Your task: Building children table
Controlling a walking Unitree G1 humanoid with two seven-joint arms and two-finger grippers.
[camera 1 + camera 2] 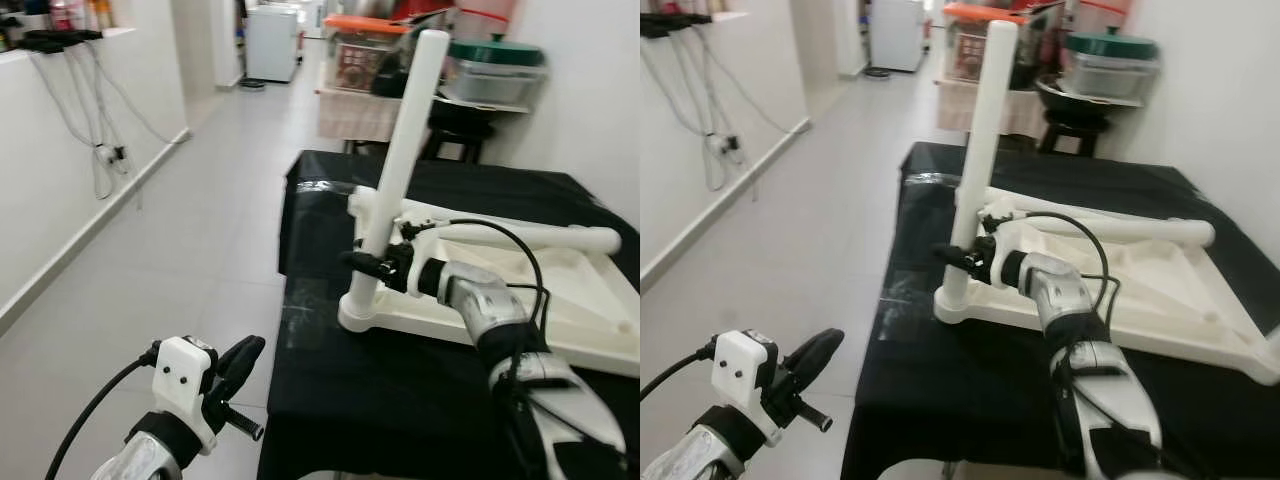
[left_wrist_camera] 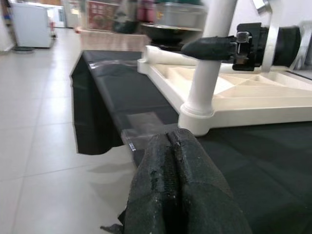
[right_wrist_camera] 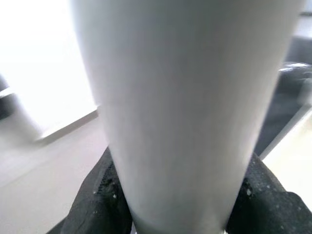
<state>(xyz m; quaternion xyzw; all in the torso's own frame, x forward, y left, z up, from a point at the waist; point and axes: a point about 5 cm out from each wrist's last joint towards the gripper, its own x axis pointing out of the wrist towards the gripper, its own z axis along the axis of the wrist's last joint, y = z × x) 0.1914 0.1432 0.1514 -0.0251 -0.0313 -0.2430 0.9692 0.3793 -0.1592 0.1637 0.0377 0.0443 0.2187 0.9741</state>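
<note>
Gripping the upright leg [image 1: 400, 150], right claw [image 1: 368, 262].

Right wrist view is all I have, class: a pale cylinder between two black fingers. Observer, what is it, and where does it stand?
Observer: It is a white table leg, standing tilted in the near corner socket of the upturned white tabletop.
Operator: Where is the tabletop?
Observer: It lies on a black cloth spread over a low surface.
Operator: Any other legs?
Observer: A second white leg lies flat along the tabletop's far edge.
Operator: And the left gripper?
Observer: The left gripper hangs over the floor beside the cloth, fingers pressed together, holding nothing. The right gripper grips the standing leg low down.
</note>
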